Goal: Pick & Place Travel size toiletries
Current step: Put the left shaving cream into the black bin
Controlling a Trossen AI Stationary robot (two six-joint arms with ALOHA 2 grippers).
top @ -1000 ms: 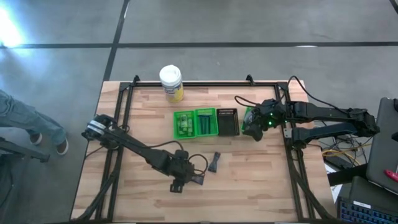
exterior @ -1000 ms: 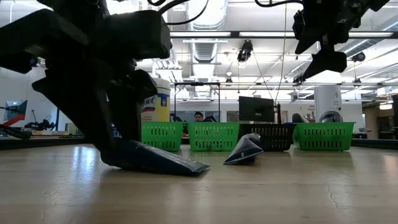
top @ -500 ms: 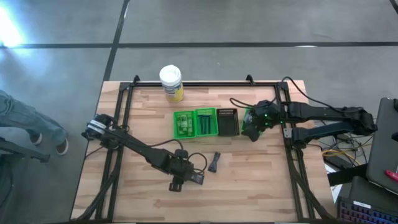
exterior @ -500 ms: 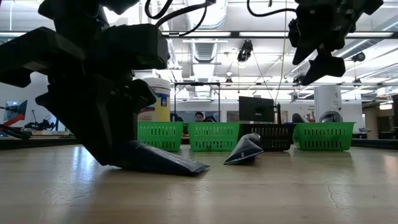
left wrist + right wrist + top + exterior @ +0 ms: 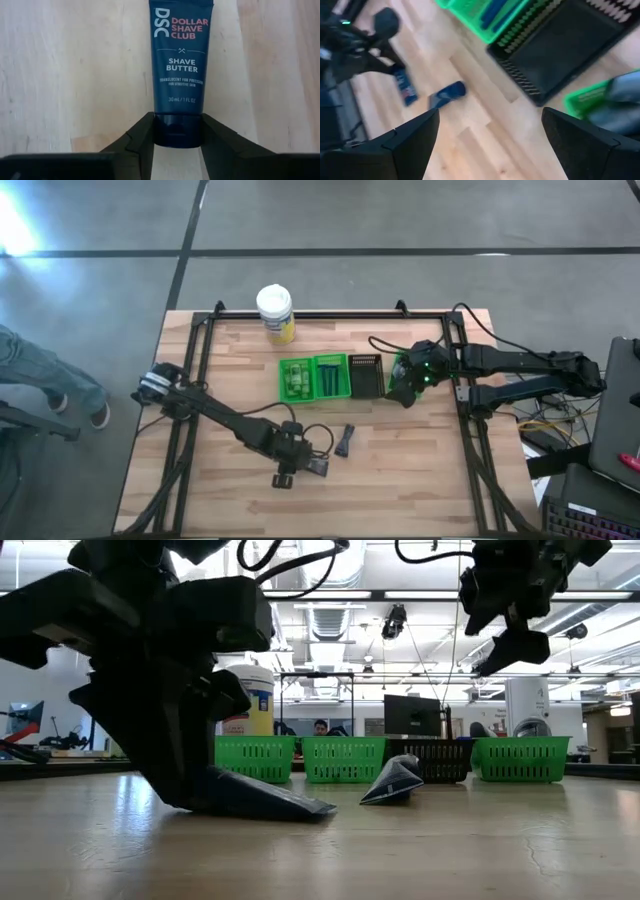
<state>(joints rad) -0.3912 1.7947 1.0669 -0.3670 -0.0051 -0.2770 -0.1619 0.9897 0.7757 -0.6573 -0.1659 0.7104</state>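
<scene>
A dark blue shave-butter tube (image 5: 178,65) lies on the wooden table near its front middle, also visible in the high view as the tube (image 5: 320,467) and the low view as the tube (image 5: 270,802). My left gripper (image 5: 177,137) is shut on it. A second dark tube (image 5: 346,440) lies flat on the table just right of it, free of both grippers. My right gripper (image 5: 405,385) hangs open above the rightmost green tray (image 5: 585,100), in which a grey tube (image 5: 622,95) lies. My left gripper pinches the tube's dark cap end (image 5: 177,131) between its two fingers, one on each side. The fingers slant down from above and the tube's length points away from them. The tube's flat crimped end (image 5: 325,810) rests on the table.
A row of small trays stands across the table's middle: two green ones (image 5: 296,378) (image 5: 331,375) holding items and a black one (image 5: 366,375). A white-lidded jar (image 5: 275,313) stands at the far edge. A person's legs (image 5: 40,375) show left of the table.
My right gripper has drifted slightly toward the table's left above the rightmost tray, staying open. My left gripper has shifted a little over the tube's cap end; the tube has stayed on the table.
</scene>
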